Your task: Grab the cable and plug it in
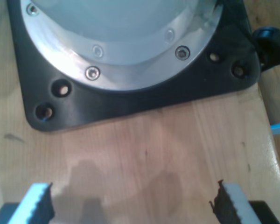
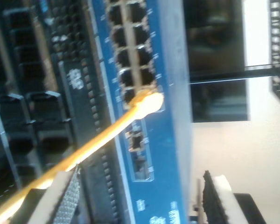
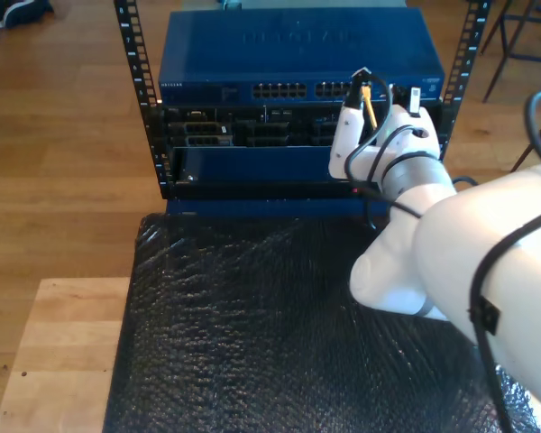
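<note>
my second pincer (image 2: 140, 196) at the face of the blue metal network switch (image 3: 298, 56) in the black perforated rack (image 3: 140, 81), toward the exterior view's right end of the port row. jaws stand wide apart: two pale toothed pads (image 2: 70, 196) with open space between, nothing clamped across them. the long thin pale-yellow network cable (image 2: 98, 140) runs beside one pad, touching or just off it, cannot tell which. its tip sits at a port mouth in the switch's double row of square sockets; plug detail blurred, seating depth not readable. in the exterior view the cable shows as a short yellow streak (image 3: 368, 106) at the pincer.

room: little clearance between pincer and switch front. rack rails close on both sides. below the switch, dark slotted equipment bays (image 3: 252, 131).

in front of the rack, a black bubble-textured sheet (image 3: 252, 334), glossy, wrinkled, bare. pale wood counter (image 3: 63, 352) at the exterior view's lower left.

my first pincer (image 1: 135, 205) hangs over smooth light wood, jaws wide, serrated pads holding nothing. ahead of it a black square base plate (image 1: 140, 100) with bolt holes, carrying a round brushed-metal flange (image 1: 130, 60).
</note>
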